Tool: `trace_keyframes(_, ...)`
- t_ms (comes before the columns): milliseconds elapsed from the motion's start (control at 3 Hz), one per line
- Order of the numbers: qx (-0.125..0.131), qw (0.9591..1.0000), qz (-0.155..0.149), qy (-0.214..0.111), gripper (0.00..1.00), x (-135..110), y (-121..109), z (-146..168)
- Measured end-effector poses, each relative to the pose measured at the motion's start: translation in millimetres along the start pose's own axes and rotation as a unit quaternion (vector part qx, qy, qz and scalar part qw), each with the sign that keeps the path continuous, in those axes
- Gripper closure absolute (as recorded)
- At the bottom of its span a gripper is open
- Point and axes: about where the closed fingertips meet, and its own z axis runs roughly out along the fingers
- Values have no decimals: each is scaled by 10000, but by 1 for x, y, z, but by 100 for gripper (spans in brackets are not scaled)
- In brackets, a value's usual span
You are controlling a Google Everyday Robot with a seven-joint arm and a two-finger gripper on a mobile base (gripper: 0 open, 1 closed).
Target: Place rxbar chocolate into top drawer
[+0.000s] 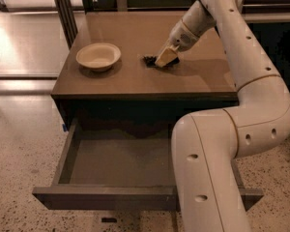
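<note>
hand [165,57] low on counter [135,81], touching rxbar chocolate [150,60], likely positioned to grasp it; open or closed: cannot tell. top drawer [116,161] open below, ready for bar. bowl [98,56] well left.

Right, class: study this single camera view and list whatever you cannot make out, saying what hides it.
- rxbar chocolate: mostly covered by the gripper, which sits over it on the cabinet top; whether it is gripped cannot be told.
- top drawer: its right part is hidden behind the robot arm.
- Arm's lower end: cut off by the bottom edge.
</note>
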Motion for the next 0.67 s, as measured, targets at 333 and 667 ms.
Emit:
trace_keyframes(333,-446,9973,382,-451,100,-1,23,-11)
trace_keyframes(667,-1039,9873,816,-879,100,-13,61,-30)
